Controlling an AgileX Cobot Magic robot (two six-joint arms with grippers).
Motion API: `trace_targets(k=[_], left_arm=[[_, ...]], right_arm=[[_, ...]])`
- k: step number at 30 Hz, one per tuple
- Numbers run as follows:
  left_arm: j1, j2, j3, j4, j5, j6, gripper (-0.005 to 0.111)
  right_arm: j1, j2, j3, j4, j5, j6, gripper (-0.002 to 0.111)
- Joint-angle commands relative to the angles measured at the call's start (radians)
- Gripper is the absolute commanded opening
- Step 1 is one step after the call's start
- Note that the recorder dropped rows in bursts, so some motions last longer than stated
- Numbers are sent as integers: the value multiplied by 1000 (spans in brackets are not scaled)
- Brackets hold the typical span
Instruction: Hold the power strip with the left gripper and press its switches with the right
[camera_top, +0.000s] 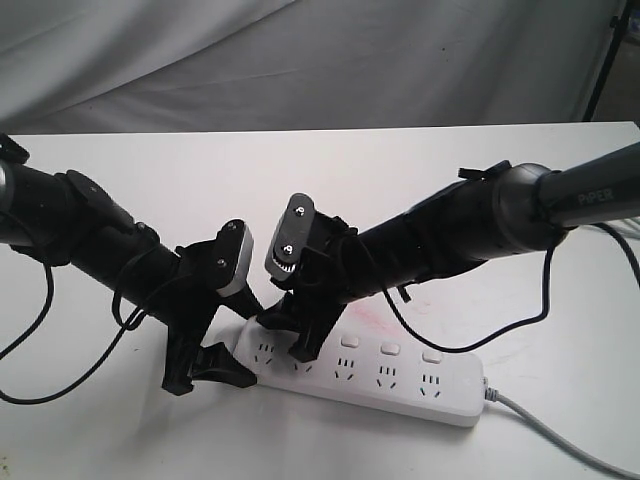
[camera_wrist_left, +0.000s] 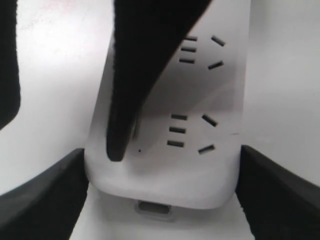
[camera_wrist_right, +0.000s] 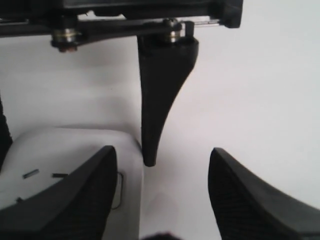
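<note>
White power strip (camera_top: 400, 385) seemingly clamped in the left gripper (camera_top: 213, 372); right gripper (camera_top: 290, 335) spread, empty

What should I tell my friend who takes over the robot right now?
Left gripper: jaws straddle one end of the strip and seem to clamp it.
Right gripper: open, with one finger down by the end switch and the other off the strip.
Done: strip held. I cannot tell whether that switch is pressed.
Left: probably the other switches along the row.
</note>
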Motion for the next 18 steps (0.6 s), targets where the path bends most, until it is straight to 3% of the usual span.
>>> trace_targets(k=[1,18], left_arm=[[-6,1,-3,-12,1,1,72],[-6,1,-3,-12,1,1,72]], right_arm=[[-1,35,32,-100,-116,-19,51],[-1,-86,32,-59,-38,11,51]])
